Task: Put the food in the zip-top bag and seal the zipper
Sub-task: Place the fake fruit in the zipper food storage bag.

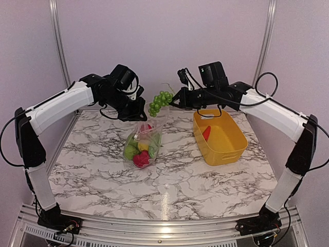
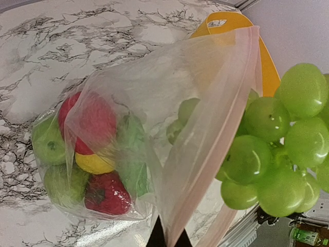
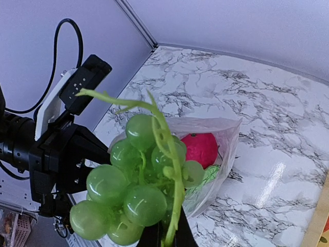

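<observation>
Grips the part-filled zip-top bag (image 1: 145, 135) by its mouth above the surface (image 1: 180, 185) in left jaws, holds grapes (image 1: 160, 102) in clamped right jaws beside it, leaves one red piece (image 1: 206, 133) in the basket (image 1: 226, 154) and the zipper (image 2: 209, 154) unsealed.

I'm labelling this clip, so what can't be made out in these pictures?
- Left wrist view: left gripper cut off by the bottom edge; its hold on the zip-top bag barely shows.
- Right wrist view: the grapes and bottom edge hide most of the right gripper.
- Top view: the red-orange piece in the yellow basket is too small to identify.
</observation>
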Available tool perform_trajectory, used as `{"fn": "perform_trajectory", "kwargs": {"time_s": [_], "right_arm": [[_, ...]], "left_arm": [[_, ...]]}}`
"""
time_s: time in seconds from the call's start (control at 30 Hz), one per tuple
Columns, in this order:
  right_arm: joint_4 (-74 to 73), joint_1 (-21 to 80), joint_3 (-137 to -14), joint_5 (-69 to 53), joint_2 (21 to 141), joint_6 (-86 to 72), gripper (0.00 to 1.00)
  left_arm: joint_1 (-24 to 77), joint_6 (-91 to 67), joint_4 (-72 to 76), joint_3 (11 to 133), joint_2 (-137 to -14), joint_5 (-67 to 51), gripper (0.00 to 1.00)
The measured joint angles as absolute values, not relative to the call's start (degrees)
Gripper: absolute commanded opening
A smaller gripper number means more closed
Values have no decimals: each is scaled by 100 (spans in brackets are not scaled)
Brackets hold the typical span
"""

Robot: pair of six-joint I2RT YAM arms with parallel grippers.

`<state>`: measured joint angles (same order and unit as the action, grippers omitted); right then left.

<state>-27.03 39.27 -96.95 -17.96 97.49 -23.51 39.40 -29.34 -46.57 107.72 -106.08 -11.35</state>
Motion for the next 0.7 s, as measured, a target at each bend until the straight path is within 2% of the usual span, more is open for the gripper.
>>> {"fn": "perform_trajectory", "kwargs": {"time_s": [0.23, 0.7], "right_arm": [[-3063, 3951, -9972, -1933, 10108, -2401, 0], [-4543, 4268, -11826, -1826, 11349, -2335, 0]], "left_arm": [[3940, -2954, -4657, 10772, -10608, -1151, 0], [3938, -2961, -4654, 10772, -10608, -1146, 0]]}}
